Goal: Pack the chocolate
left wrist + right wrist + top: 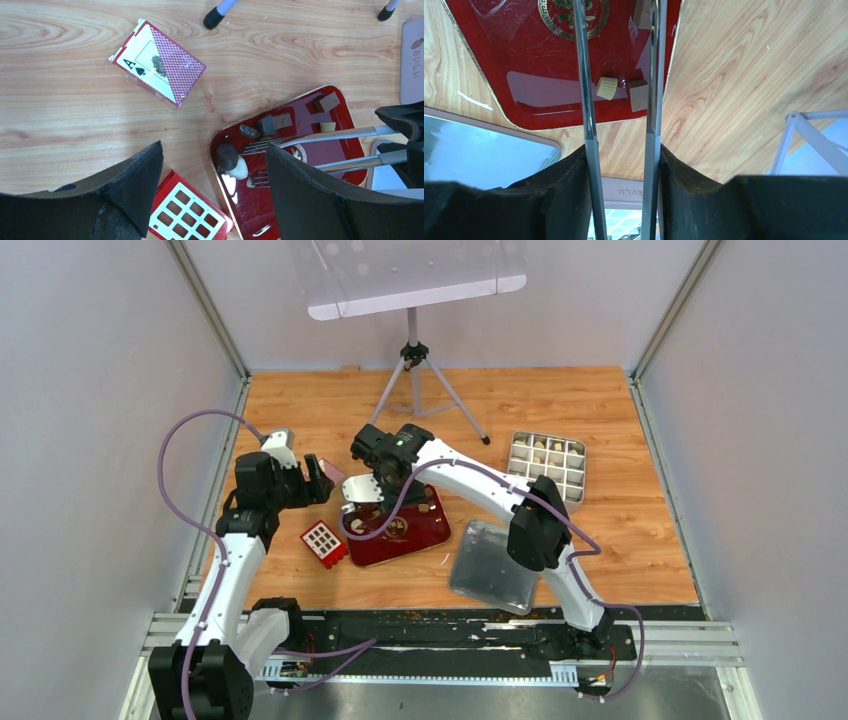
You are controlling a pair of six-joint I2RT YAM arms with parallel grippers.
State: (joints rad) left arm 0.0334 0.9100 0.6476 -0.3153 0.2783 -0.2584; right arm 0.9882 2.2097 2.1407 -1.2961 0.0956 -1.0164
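The right arm's fingers (559,190) are clamped on the shanks of slim steel tongs (585,90) with fork-like tips. The tongs' two arms stand slightly apart and reach over a glossy dark-red tray (514,50) with a gilt rim, with nothing between the tips. The left arm's fingers (125,185) are spread wide, hold nothing, and hover above the table to the left of the tray. The chocolate (272,123) lies scattered on the tray: dark brown blocks, a cream oval (239,169) touching a dark piece, and small tan pieces. A few cells of a grey metal compartment tin (572,485), well apart to the right, seem to hold more. Each piece is probably light, hard, brittle at the corners and apt to skate on the lacquer, so the tongs should pinch gently across flat opposite sides. The tray's raised rim could catch a tip. A small red box with a white grid (187,212) sits just beside the tray, and a red-backed pack of playing cards (157,62) lies farther off. A flat grey metal lid (495,565) lies near the tray's right side. Bare wooden surface (620,530) shows between tray and tin, which looks like the freest route.
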